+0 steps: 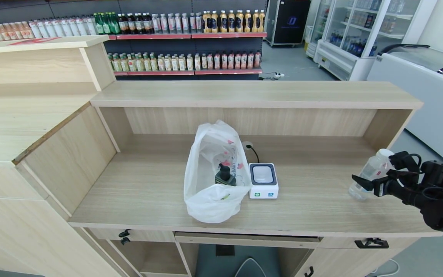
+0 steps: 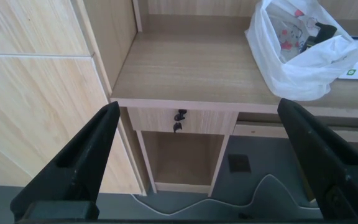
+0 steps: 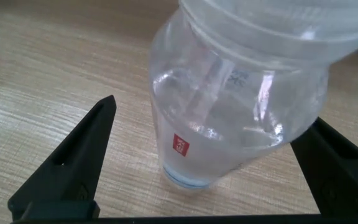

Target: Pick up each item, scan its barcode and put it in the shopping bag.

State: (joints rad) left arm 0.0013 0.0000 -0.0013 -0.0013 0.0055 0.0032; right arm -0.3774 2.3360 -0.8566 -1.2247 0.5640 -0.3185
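Bottle: we see a clear round plastic bottle with a white cap [image 1: 371,173] standing at the counter's right end, holding clear liquid. Its 1 small red label is too small to read.
Right gripper: the black right gripper [image 3: 211,121] has its fingers spread wide on either side of the bottle, not clamped.
Scanner: the white boxy scanner [image 1: 263,180] has a dark-framed window and 2 square stickers, green and blue.
Bag: the thin crinkled white plastic shopping bag with pink print [image 1: 210,192] is open, against the scanner, with a dark black-capped bottle [image 1: 224,175] inside.
Counter: we note a pale wood-grain counter [image 1: 148,192].
Left gripper: the black left gripper [image 2: 199,106] is wide open and holds nothing, off the counter's front edge.
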